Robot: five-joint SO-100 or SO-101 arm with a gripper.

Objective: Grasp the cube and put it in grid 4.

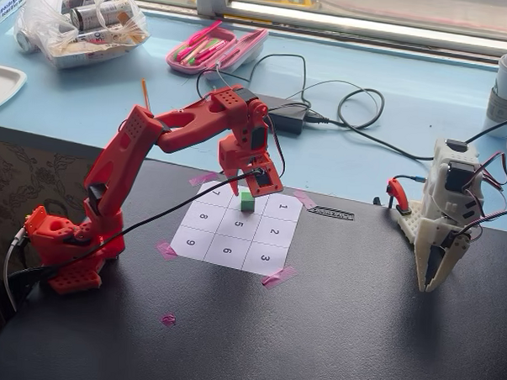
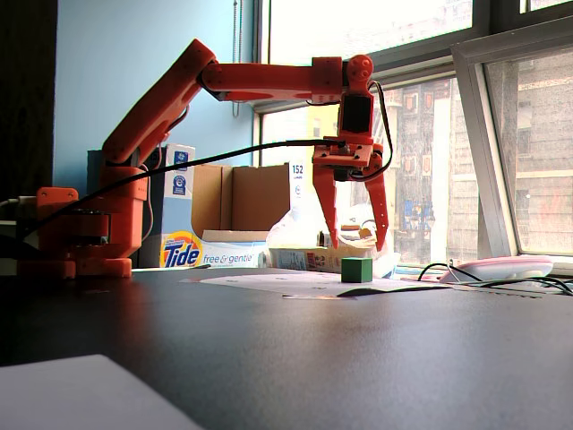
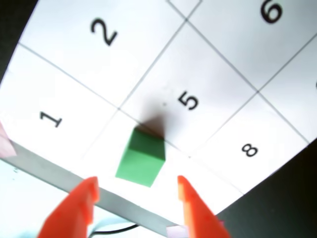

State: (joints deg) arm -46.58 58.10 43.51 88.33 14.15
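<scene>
Digit under the cube (image 3: 141, 162) couldn't be read in wrist view; the block covered its square, which sat next to squares 1, 5 and 8, so prob. grid 4 (image 1: 243, 208). Sheet corners were cut off at frame edges there. In a fixed view the gripper (image 1: 252, 188) hid part of the top row of the sheet (image 1: 235, 231). Gripper (image 2: 355, 244) hung just above the cube (image 2: 356, 270) w/ jaws spread wide, wider than the block, holding nothing and touching nothing. Fingertips (image 3: 80, 198) straddled the cube w/ gaps both sides. Cube (image 1: 248, 201) rested flat on the paper.
</scene>
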